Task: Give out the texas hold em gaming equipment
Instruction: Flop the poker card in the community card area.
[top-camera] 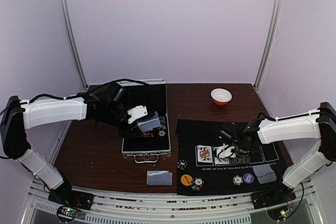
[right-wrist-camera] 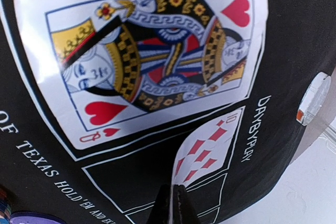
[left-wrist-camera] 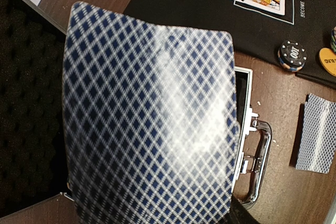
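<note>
**Checked-back card held over the open case**

A blue-checked playing card [left-wrist-camera: 147,114] fills the left wrist view, slightly bowed, its long axis running straight out from the jaws. It is pinched by the left gripper [top-camera: 146,121], whose fingers are hidden behind it. Beneath those jaws the open silver case [top-camera: 152,149] is seen. To their right, past the case handle, the black mat [top-camera: 189,135] is spread, so the left arm is judged best placed to carry the card there. The right gripper [right-wrist-camera: 170,205] is closed on the bent-up edge of the ten of diamonds, low over the mat. The queen of hearts [right-wrist-camera: 147,56] lies beyond its tips. Face-down cards [left-wrist-camera: 316,135] and a chip stack [left-wrist-camera: 291,55] lie right of the left jaws.
</note>
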